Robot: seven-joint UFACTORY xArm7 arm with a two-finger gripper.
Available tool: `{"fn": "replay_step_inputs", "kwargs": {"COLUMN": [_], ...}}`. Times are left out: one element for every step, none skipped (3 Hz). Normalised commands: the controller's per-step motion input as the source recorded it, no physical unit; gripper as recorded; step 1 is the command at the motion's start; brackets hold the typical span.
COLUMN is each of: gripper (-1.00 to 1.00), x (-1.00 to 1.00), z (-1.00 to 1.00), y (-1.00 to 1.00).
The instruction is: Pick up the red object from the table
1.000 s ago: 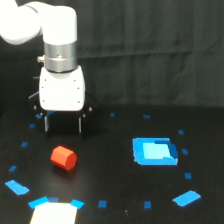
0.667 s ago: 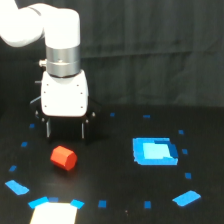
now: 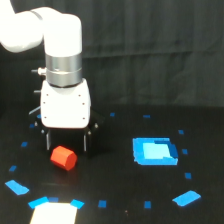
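Soft, blurry frame; dim scene, blown-out glare bottom left.

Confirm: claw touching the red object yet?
Not yet. In the exterior view the claw has a finger tip on each side above the red object, and they stand clear of it.

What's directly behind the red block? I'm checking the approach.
The gripper hangs right behind the red block, jaws open. The table beyond is hidden by it.
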Motion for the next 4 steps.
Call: {"fn": "replay_step_inputs", "kwargs": {"gripper": [0.51, -1.0, -1.0, -0.99], "x": [0.04, -0.22, 0.25, 0.31], "z": [-0.14, -0.08, -0.41, 0.3], "y": [-0.88, -0.22, 0.3, 0.2]}}
